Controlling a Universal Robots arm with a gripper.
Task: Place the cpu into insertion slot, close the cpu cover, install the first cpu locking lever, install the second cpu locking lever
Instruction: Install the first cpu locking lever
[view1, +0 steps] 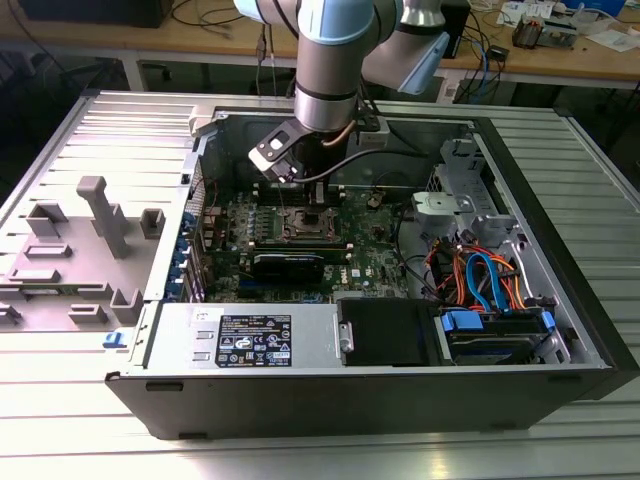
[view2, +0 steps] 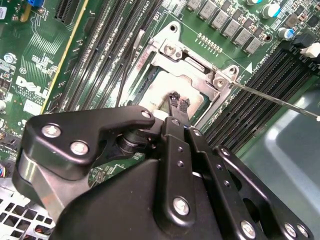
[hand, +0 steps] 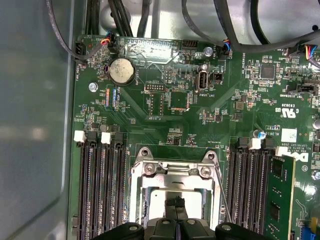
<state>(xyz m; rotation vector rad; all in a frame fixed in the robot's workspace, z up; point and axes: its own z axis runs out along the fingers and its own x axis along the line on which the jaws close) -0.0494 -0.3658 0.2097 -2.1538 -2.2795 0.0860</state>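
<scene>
One gripper (view2: 178, 101) is being held low over the insertion slot (view1: 303, 228), its fingers drawn almost together with nothing seen gripped between them. The cpu (hand: 159, 196) is being shown seated in that slot on the green board (hand: 145, 135), with the cpu cover (hand: 175, 175) lying down around it. A thin lever (view2: 280, 102) is being shown jutting out beside the slot.
</scene>
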